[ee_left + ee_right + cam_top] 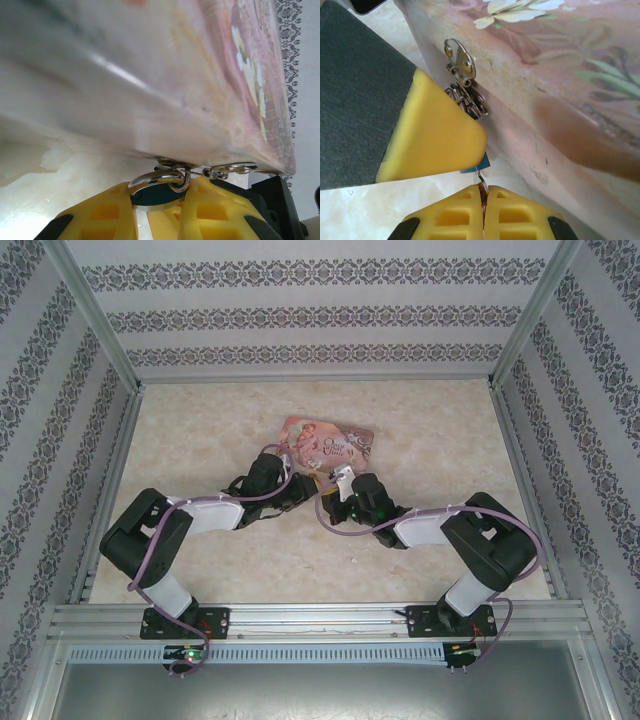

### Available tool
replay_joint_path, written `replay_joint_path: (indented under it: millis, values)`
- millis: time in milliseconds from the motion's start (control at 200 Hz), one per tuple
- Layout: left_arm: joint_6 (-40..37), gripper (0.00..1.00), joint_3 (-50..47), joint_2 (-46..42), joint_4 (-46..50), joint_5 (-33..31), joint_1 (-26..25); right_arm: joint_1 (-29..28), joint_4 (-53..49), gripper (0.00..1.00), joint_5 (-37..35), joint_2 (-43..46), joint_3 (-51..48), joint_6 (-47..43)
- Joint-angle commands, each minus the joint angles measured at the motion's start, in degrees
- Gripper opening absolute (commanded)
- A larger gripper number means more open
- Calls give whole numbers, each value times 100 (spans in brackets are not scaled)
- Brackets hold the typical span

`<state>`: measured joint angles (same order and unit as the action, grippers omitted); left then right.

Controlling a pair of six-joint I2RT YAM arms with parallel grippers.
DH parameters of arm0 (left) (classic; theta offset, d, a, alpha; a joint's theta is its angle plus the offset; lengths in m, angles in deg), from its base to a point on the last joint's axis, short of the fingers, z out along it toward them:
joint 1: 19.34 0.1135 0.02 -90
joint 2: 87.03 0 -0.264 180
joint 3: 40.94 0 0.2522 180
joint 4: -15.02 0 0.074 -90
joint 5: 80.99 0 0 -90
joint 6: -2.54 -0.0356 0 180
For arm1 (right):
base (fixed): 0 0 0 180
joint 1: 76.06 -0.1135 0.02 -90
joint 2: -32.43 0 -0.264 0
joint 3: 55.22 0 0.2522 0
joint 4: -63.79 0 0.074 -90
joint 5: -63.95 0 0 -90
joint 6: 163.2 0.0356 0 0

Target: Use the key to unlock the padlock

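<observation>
Ribbed yellow jaws of the left gripper (161, 197) pinched the teal padlock (150, 196) hooked to the pink tin (200, 75); the right gripper (483, 192) clamped the thin silvery key (480, 179).

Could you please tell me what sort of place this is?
Probably a purpose-built robot test booth rather than a real room: aluminium frame posts, wallpapered panels on three sides, and a marble-look tabletop.

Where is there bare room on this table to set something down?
Bare tabletop: between pink tin and left wall; between tin and right wall; near strip between the arm bases. Crowded: the tin's front, where left hand and right hand meet.
</observation>
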<state>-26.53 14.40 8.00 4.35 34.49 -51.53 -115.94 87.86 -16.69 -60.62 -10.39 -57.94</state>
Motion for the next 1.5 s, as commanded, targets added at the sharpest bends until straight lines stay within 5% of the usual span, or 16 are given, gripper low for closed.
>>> replay_joint_path:
  millis: [0, 415, 854, 1494]
  values:
    - [205, 8, -142, 211, -214, 980, -280, -62, 1077, 0, 126, -26, 32, 163]
    - [236, 16, -221, 542, -532, 898, -280, -67, 1260, 0, 66, -325, -298, 362]
    - [200, 36, -558, 264, -633, 525, -271, -69, 1339, 0, 109, -494, -479, 467]
    - [-596, 51, -1446, -1840, -68, -877, -249, -66, 1119, 0, 271, -94, -550, 962]
